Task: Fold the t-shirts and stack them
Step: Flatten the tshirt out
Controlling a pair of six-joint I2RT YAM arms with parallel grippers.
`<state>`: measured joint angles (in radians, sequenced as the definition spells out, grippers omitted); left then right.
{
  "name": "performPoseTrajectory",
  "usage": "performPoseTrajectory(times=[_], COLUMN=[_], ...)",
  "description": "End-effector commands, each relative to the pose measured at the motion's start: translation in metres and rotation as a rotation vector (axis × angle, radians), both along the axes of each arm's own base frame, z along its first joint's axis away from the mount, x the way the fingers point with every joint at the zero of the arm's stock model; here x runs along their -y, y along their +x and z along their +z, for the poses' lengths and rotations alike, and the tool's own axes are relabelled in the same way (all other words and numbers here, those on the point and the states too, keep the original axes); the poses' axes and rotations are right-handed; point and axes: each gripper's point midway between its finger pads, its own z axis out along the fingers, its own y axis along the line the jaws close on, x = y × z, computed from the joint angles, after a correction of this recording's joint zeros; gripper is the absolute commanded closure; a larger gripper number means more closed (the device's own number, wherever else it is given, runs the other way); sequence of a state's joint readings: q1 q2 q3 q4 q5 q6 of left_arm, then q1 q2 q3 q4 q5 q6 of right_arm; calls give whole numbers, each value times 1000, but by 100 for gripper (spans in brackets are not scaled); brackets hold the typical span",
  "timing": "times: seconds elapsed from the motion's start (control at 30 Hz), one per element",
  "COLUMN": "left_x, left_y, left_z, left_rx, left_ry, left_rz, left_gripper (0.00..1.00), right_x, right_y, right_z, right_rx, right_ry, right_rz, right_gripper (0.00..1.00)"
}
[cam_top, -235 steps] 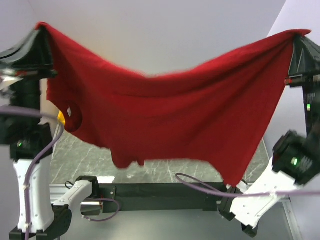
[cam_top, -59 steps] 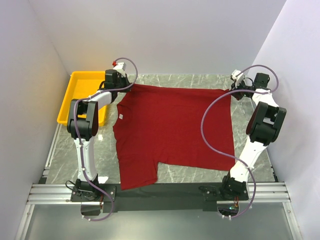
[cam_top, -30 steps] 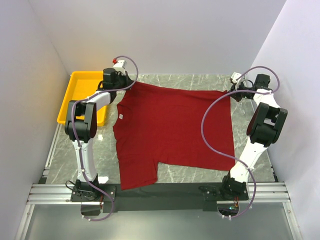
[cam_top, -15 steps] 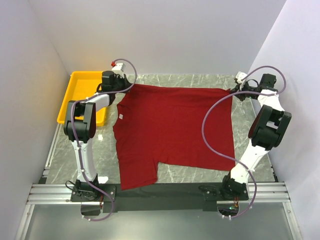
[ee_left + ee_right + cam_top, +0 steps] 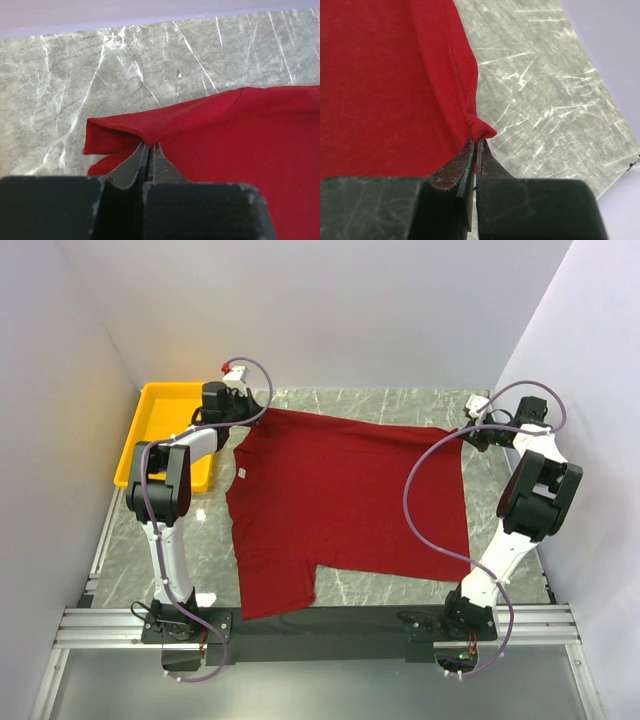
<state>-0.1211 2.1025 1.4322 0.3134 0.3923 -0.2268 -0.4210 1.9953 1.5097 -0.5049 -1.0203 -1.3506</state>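
On marble table (image 5: 400,405), dark red t-shirt (image 5: 345,500) spread flat; left claw (image 5: 149,146) and right claw (image 5: 475,142) each pinching far corner

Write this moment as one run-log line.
t-shirt: spread on table; left gripper: jaws shut on corner; right gripper: jaws shut on corner

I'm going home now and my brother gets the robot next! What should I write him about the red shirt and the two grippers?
Left gripper: shut on the far left corner of the t-shirt, near the yellow tray.
Right gripper: shut on the far right corner.
Where: the t-shirt lies spread flat on the table, with its neck label toward the left.
Done: shirt laid out open.
Left: no fold made yet. Fold it, then stack it.
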Motion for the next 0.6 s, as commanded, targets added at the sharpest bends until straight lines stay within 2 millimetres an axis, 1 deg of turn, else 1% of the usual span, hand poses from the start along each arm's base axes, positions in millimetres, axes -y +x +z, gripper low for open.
performPoseTrajectory(times=[0.0, 0.07, 0.1, 0.13, 0.17, 0.27, 0.3, 0.33, 0.5, 0.57], left_x=[5, 5, 5, 4, 3, 5, 5, 4, 6, 6], left_y=[4, 5, 5, 4, 5, -2, -5, -7, -22, -27], left_z=[47, 49, 49, 45, 46, 39, 41, 39, 25, 19], left_rx=[94, 96, 93, 77, 73, 41, 41, 31, -26, -51], left_ry=[-26, -27, -25, -20, -18, -12, -11, -11, -15, -15], left_rz=[-26, -26, -25, -26, -25, -35, -34, -32, -44, -48], left_gripper=[99, 99, 99, 99, 99, 99, 99, 99, 99, 99], right_x=[-1, 2, -1, 2, 1, -3, -4, -4, -3, -1], right_y=[10, 15, 17, 17, 16, 3, 0, -7, -23, -27], right_z=[20, 18, 17, 15, 12, 2, -2, -9, -30, -33], right_rx=[64, 61, 55, 40, 34, 21, 20, 8, -59, -65], right_ry=[-39, -40, -46, -56, -64, -122, -138, -158, -188, -211], right_rz=[-21, -44, -47, -61, -56, -16, -9, -4, 0, 0], right_gripper=[98, 98, 98, 98, 97, 97, 97, 96, 93, 92])
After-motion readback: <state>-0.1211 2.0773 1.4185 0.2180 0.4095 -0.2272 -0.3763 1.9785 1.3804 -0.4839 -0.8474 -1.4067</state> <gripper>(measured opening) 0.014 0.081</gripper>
